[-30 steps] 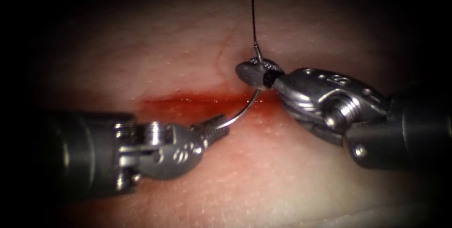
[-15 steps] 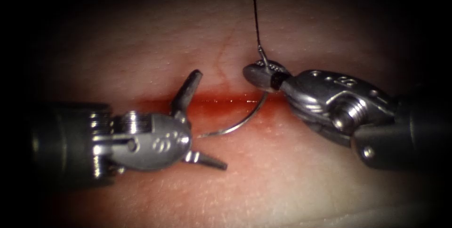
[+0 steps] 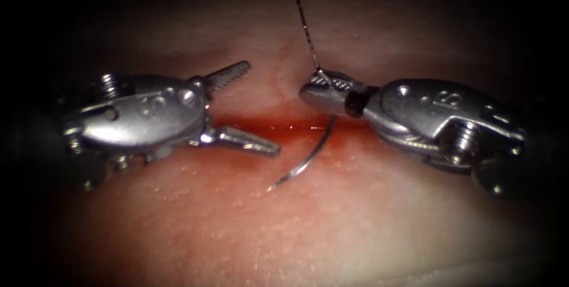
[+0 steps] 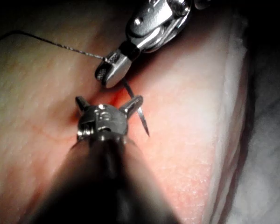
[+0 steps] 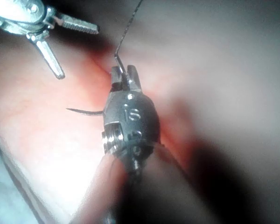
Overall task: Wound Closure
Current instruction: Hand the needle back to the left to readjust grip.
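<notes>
My right tool (image 3: 325,90) comes in from the right with its jaws shut on the curved needle (image 3: 308,159) close to its thread end. The needle hangs over the red cut (image 3: 267,126); its free point (image 3: 271,188) is below the cut, out of the tissue. Black thread (image 3: 302,17) runs up from the needle's end. My left tool (image 3: 263,108) is left of the needle, jaws spread wide, holding nothing. In the left wrist view one of its open jaws (image 4: 108,98) crosses in front of the needle (image 4: 143,119) under the right tool (image 4: 113,71). In the right wrist view the shut jaws (image 5: 125,75) pinch the needle (image 5: 84,112).
Pale tissue (image 3: 332,233) surrounds the cut, with red fluid (image 3: 237,127) pooled along it. The tissue's edge (image 4: 238,116) drops off to cloth. The left tool (image 5: 79,53) with spread jaws also appears in the right wrist view.
The left tool let go of the needle near its point, opened and drew back up and to the left. The right tool kept its hold, and the needle's point swung downward.
</notes>
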`<state>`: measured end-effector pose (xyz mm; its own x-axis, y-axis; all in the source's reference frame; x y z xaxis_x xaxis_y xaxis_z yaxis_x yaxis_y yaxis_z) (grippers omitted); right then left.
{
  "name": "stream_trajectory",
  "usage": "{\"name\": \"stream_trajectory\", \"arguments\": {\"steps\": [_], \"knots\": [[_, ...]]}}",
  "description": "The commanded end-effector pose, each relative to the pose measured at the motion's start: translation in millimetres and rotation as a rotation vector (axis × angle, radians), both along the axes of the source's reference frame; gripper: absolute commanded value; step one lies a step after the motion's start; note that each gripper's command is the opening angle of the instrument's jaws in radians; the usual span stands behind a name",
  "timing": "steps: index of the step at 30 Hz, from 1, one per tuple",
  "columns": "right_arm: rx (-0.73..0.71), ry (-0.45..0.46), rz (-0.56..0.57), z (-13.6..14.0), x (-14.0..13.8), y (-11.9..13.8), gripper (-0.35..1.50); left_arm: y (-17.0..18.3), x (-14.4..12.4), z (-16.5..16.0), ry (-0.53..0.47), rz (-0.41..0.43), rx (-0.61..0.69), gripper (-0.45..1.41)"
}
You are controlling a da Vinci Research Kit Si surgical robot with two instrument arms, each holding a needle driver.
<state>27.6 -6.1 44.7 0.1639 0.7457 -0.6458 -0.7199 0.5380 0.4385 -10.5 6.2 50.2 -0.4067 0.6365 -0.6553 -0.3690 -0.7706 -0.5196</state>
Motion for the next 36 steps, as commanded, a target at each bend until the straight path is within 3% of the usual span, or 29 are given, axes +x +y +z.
{"name": "stream_trajectory", "arguments": {"steps": [1, 12, 24, 28, 36], "knots": [[-0.012, 0.011, -0.003, 0.6, 0.4, 0.1, -0.35, 0.2, -0.5, 0.7, -0.010, -0.002, 0.020, 0.69], [-0.147, 0.147, -0.072, -0.6, 0.5, 1.3, -0.35, 0.3, -0.7, 1.3, -0.260, 0.042, 0.269, 0.81], [-0.381, 0.230, -0.235, -2.3, 1.9, 1.6, -0.35, 0.5, -2.1, 3.0, -0.186, 0.100, 0.327, 0.96], [-0.422, 0.268, -0.233, -2.9, 2.1, 1.8, -0.35, -0.3, -2.4, 3.9, -0.154, 0.116, 0.348, 0.96], [-0.470, 0.295, -0.199, -4.2, 2.5, 2.0, -0.35, -0.9, -3.3, 4.3, -0.193, 0.150, 0.365, 0.91]]}}
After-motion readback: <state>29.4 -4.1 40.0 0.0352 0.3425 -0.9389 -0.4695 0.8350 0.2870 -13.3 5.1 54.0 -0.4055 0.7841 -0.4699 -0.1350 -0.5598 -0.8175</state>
